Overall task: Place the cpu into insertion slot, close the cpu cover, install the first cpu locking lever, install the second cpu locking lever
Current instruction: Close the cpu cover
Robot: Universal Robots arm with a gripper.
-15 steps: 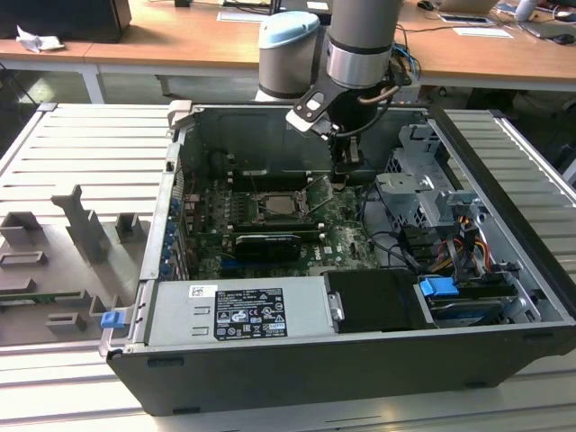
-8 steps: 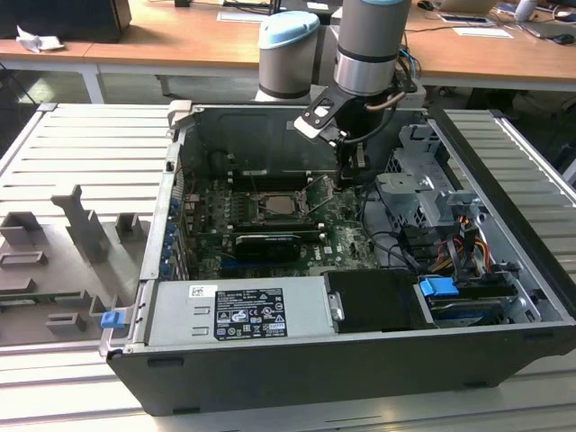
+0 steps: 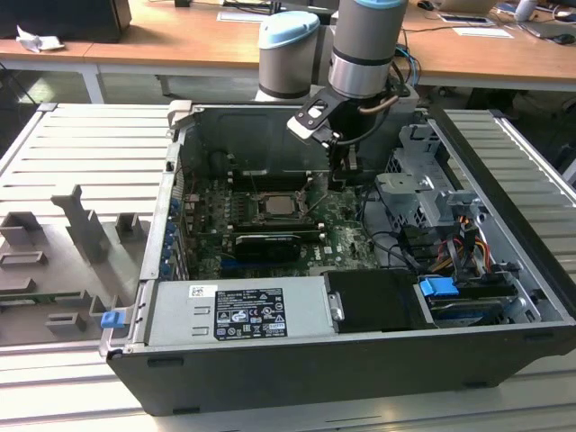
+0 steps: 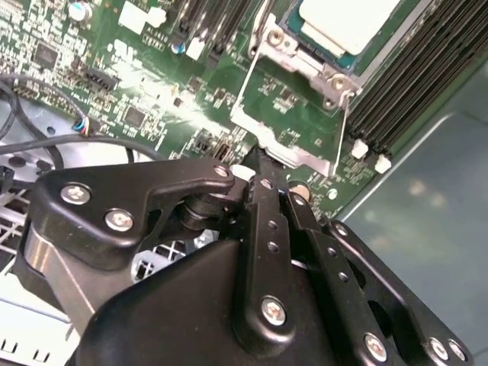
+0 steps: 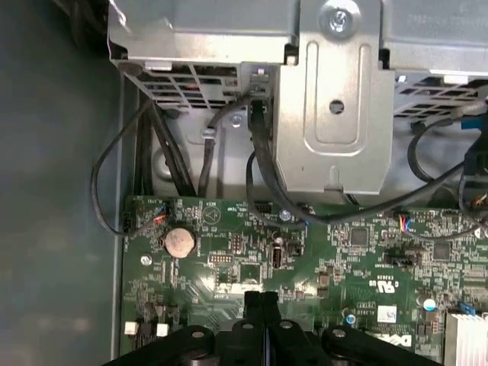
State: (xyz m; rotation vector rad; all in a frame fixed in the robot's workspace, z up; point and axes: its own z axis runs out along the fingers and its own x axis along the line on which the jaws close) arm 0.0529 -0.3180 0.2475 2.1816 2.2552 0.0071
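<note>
The cpu (image 4: 347, 23), pale and square, lies in the insertion slot (image 4: 286, 46) on the green board, and shows in the exterior view too (image 3: 274, 205). The cpu cover (image 4: 305, 158), a silvery frame with green board visible through its cut-out, is swung open away from the socket toward my gripper. My gripper (image 4: 263, 164) is shut, its black fingertips pressed together with nothing between them, right at the cover's free edge. In the first wrist view the joined fingertips (image 5: 261, 301) hover just over the board. In the exterior view the gripper (image 3: 340, 175) reaches down inside the case, on the exterior view's right of the socket.
Black memory slots (image 4: 412, 69) flank the socket. A metal drive cage (image 5: 335, 99) with black cables (image 5: 259, 168) stands close to the gripper. A coin battery (image 5: 180, 242) sits on the board. A black card (image 3: 265, 245) and the power supply (image 3: 238, 310) lie nearer the case front.
</note>
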